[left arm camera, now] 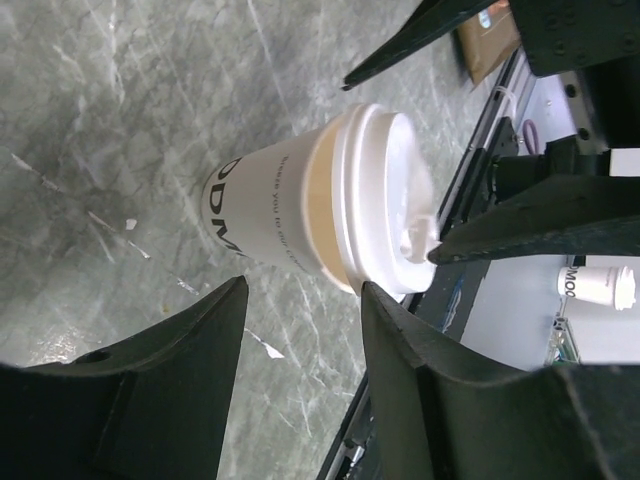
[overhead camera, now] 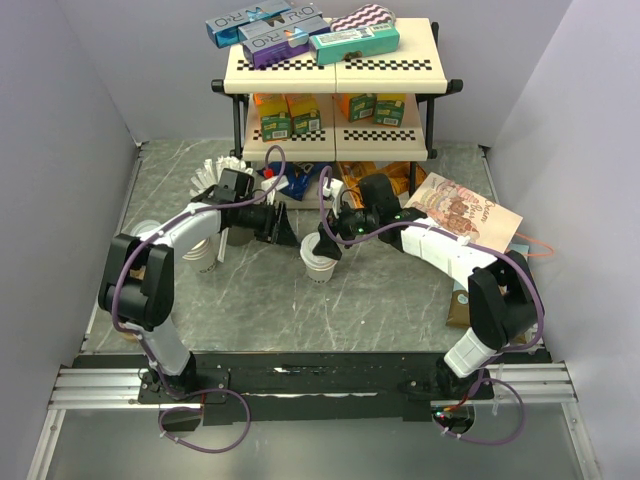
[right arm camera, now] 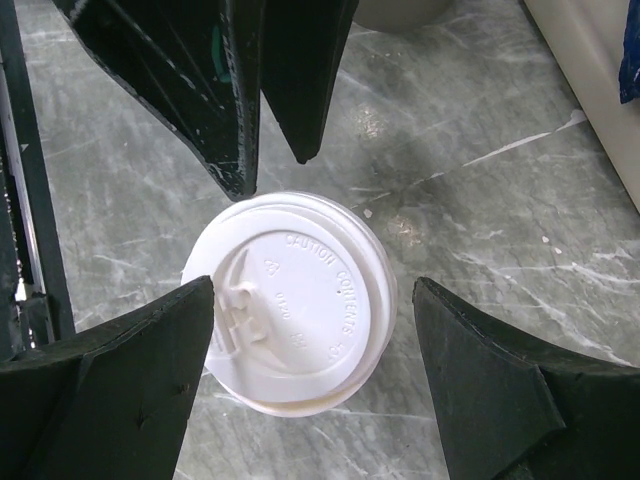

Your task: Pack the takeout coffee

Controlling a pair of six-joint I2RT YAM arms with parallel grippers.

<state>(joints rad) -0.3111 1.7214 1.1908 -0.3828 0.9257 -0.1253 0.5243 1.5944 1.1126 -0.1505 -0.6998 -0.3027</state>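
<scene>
One takeout coffee (overhead camera: pixel 318 266), a single white paper cup with dark print on its side and one white lid (right arm camera: pixel 300 300) fitted on top, stands upright near the middle of the grey marbled worktop (overhead camera: pixel 400 300), with two robot arms converging on it. The right hand (right arm camera: pixel 312 290) hangs directly above the cup, released, its two dark fingers (right arm camera: pixel 120 370) spread to either side of the lid; the right-side finger stands clear of the lid, while contact on the other side cannot be told. The left hand (left arm camera: pixel 305 290) is likewise released, its two fingertips (left arm camera: pixel 170 380) parted and pointing at the cup from just beside it, gripping nothing. Behind the arms, one three-tier shelf rack (overhead camera: pixel 430 82) carries five boxes (overhead camera: pixel 355 42) on its upper tier, as far as the overhead view allows a count, and at least four orange-and-green cartons (overhead camera: pixel 302 112) on the middle tier. One dark cup of white sticks (overhead camera: pixel 215 175) stands at the rear left, close to the left arm. One printed paper bag (overhead camera: pixel 460 210) lies at the right, partly covered by the right arm. A second lidded cup (left arm camera: pixel 595 285) shows small and distant in the left wrist view.
</scene>
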